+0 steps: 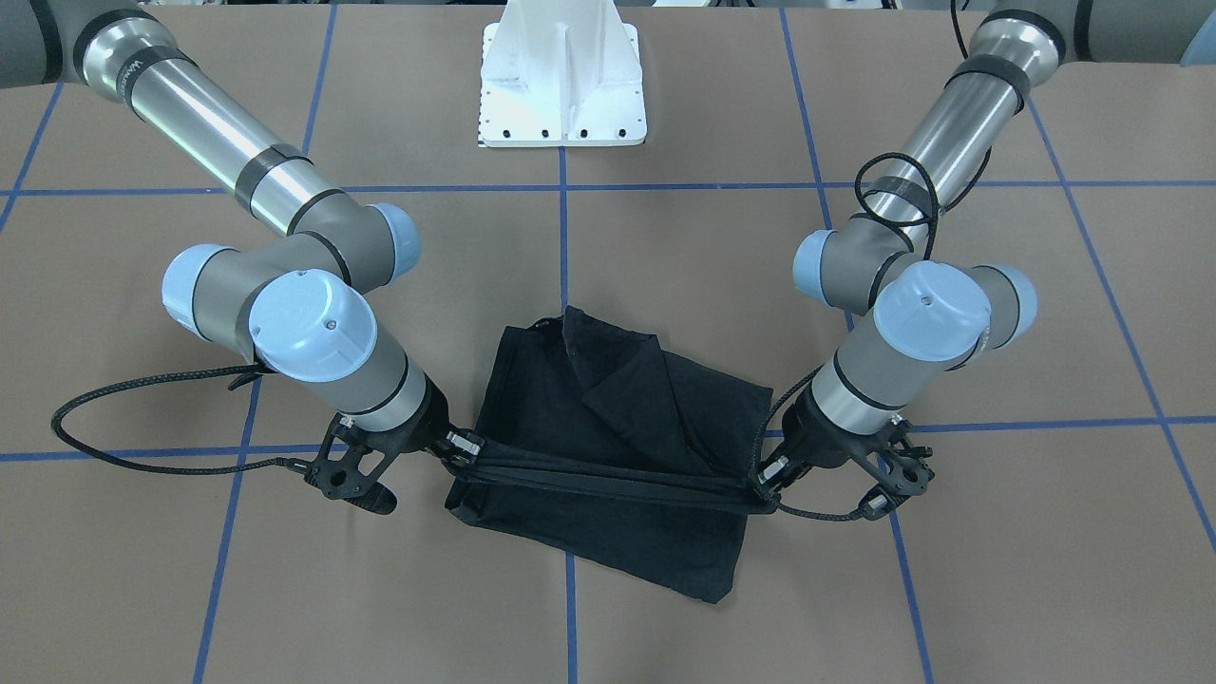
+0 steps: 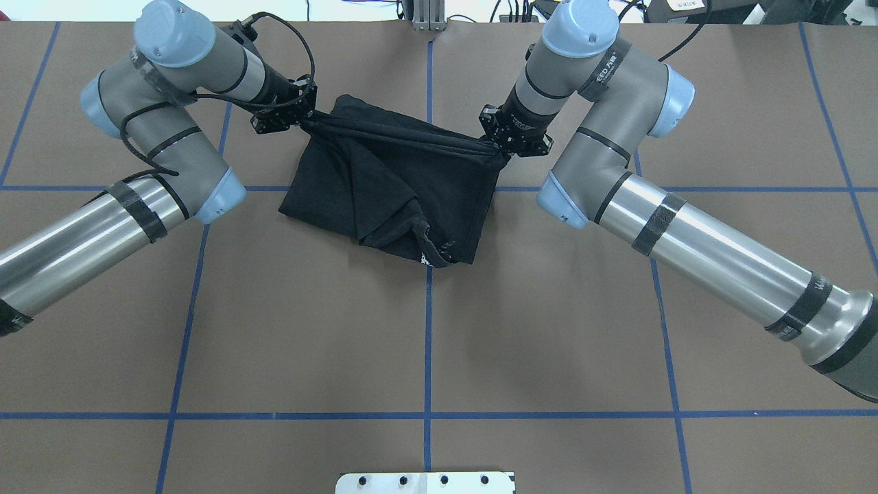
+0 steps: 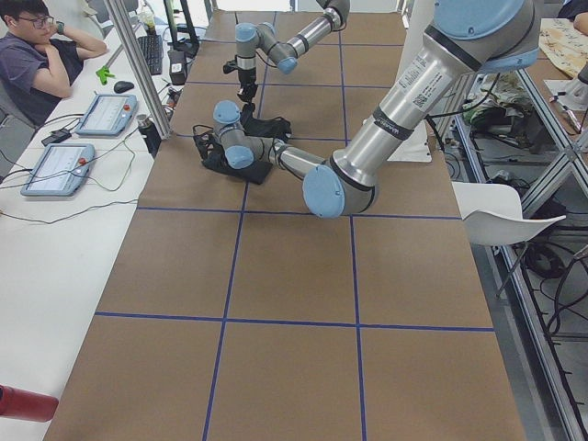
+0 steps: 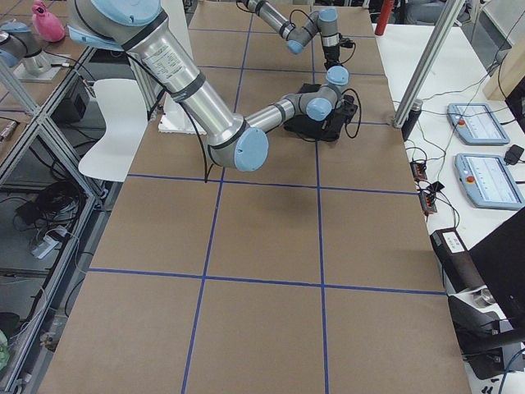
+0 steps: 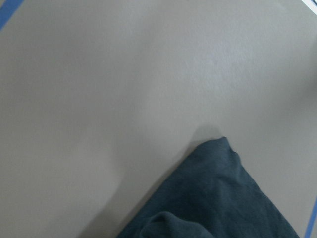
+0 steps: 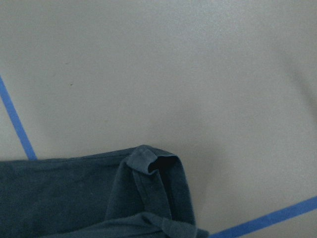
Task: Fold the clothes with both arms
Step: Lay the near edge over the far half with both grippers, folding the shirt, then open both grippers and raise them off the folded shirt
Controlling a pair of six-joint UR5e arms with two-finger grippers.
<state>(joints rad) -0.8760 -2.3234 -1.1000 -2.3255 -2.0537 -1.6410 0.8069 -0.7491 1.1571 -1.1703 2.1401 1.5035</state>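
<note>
Left fingers (image 1: 771,468), right fingers (image 1: 463,443) clenching T-shirt (image 1: 617,399) edge, stretching it taut. Recommended: moving both in parallel, laying fold squarely on tabletop (image 1: 997,589).

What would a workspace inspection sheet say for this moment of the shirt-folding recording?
Surface: brown table with a blue tape grid.
Job's things: black short-sleeved T-shirt, partly folded, one edge raised and stretched taut between the grippers.
Clutter: nothing seen.
Grippers: left gripper and right gripper, each shut on the stretched edge.
Cables: black braided cable loops out beside the right gripper, apart from the shirt.
Surroundings: white pedestal base; seated person at a side bench with control tablets.
</note>
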